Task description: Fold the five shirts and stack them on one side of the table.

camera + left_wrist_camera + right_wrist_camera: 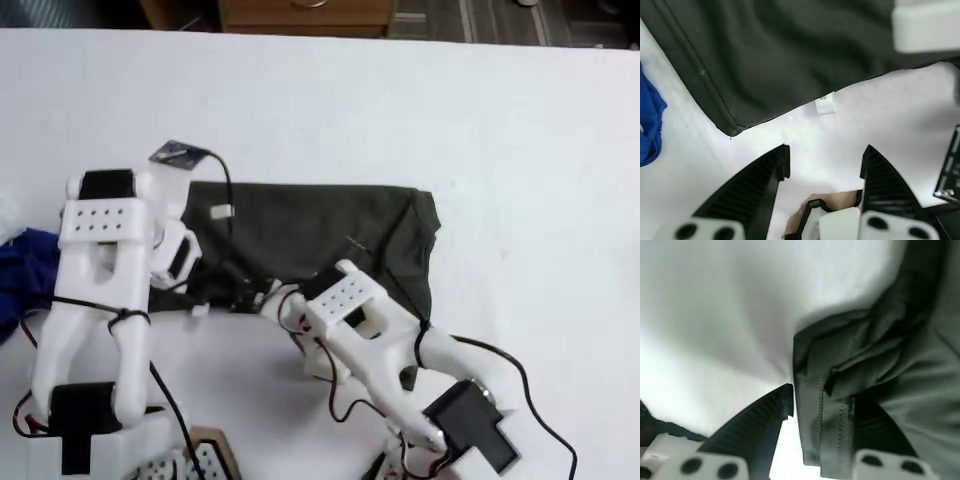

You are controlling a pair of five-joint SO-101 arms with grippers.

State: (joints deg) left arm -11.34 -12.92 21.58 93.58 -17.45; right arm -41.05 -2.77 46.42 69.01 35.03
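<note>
White tabletop (420, 100) is spread beneath both arms, and a wooden cabinet (300, 14) is seen beyond the shirt's far edge. The right gripper (824, 400) is held with its jaws apart. A stitched, doubled hem of the dark green shirt (890, 350) is lodged between them and draped over one ribbed black finger; it is judged that no pinch has yet been made. The left gripper (824, 155) is likewise spread wide over bare table just beside the shirt's near edge, close to a small white label (825, 104) that sticks out at that edge. The shirt itself is laid flat on the tabletop as a rough rectangle, soft and faintly rippled, with one side bunched into folds and both grippers at its near edge. No fold of this shirt is judged to be in hand yet; next, the hem would need to be clamped and carried across the shirt. A crumpled blue garment (649, 125) is seen near the shirt's corner.
</note>
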